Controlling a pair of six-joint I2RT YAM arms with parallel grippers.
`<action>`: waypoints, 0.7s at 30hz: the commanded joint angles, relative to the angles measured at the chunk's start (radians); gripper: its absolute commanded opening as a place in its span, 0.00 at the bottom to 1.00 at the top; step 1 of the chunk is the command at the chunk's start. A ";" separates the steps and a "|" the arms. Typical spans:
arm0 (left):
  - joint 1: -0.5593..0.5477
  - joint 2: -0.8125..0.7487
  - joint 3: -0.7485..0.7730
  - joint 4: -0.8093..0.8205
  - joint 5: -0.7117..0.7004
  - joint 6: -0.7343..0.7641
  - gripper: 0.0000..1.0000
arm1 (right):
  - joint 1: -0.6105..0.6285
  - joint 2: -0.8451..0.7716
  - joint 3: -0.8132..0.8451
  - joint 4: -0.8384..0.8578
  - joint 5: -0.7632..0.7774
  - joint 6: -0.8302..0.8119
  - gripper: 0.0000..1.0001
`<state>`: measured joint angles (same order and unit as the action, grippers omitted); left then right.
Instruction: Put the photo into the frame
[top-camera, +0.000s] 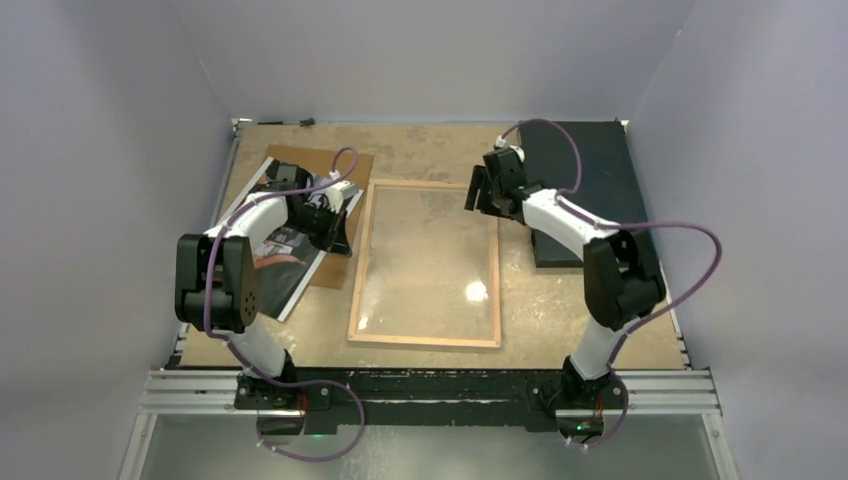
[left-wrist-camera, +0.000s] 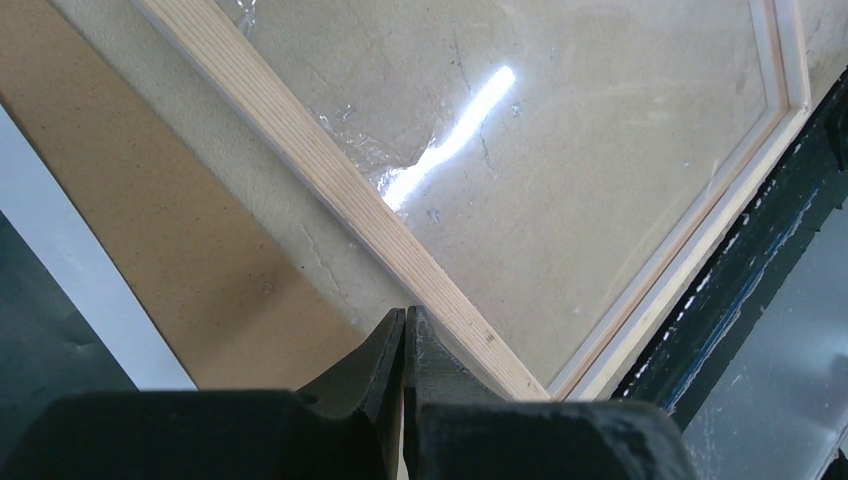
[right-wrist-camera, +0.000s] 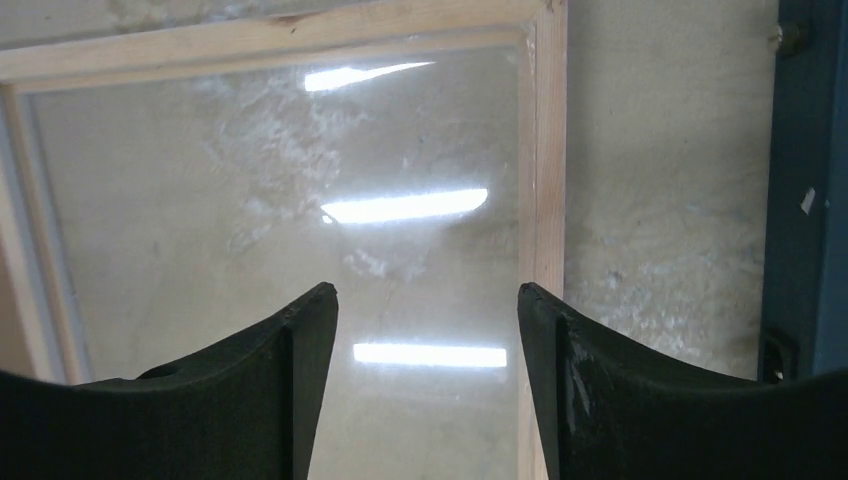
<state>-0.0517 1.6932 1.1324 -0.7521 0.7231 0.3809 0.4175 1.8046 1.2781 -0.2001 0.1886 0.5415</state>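
**Stock on the table: two claws, one frame, one photo**

1. Left claw (left-wrist-camera: 403, 318): my fingers are pressed together with nothing between them. In the left wrist view the tips sit at bottom centre, over a narrow strip of bare table (top-camera: 420, 145) just beside the frame's wooden rim. I cannot tell whether they touch the surface.

2. Right claw (right-wrist-camera: 427, 292): spread wide and holding nothing. It hangs over the far right corner of the frame. In the right wrist view the right finger overlaps the rim and the left finger is over the pane.

3. Frame (top-camera: 424, 340): lies flat at the centre of the overhead view, light wood side up. The table shows through the clear pane, with glare spots on it. All four rims are visible, the far one partly covered by my right claw.

4. Photo (top-camera: 280, 270): at the left of the overhead view, lying at a slant on the brown backing board (left-wrist-camera: 170, 250) and partly under my left arm. Its lower right white edge is exposed. It is apart from the frame.

5. Black mat (top-camera: 600, 170): upper right, along the table's right edge.

6. Open room: a slim wedge of table runs between the board and the frame's left rim. A broader band lies between the frame's right rim and the mat. A strip runs along the far edge.

7. Black rail (top-camera: 430, 385): runs close below the frame's near rim.
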 joint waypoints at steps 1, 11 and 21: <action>-0.008 -0.006 -0.042 0.047 0.020 0.001 0.00 | -0.003 -0.128 -0.112 -0.011 -0.047 0.029 0.66; -0.039 0.026 -0.092 0.098 0.000 -0.010 0.00 | 0.035 -0.268 -0.374 0.035 -0.072 0.070 0.17; -0.041 0.023 -0.106 0.105 0.000 -0.007 0.00 | 0.119 -0.331 -0.446 -0.057 -0.026 0.102 0.10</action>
<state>-0.0902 1.7203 1.0340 -0.6697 0.7078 0.3759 0.5068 1.5036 0.8494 -0.1944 0.1310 0.6125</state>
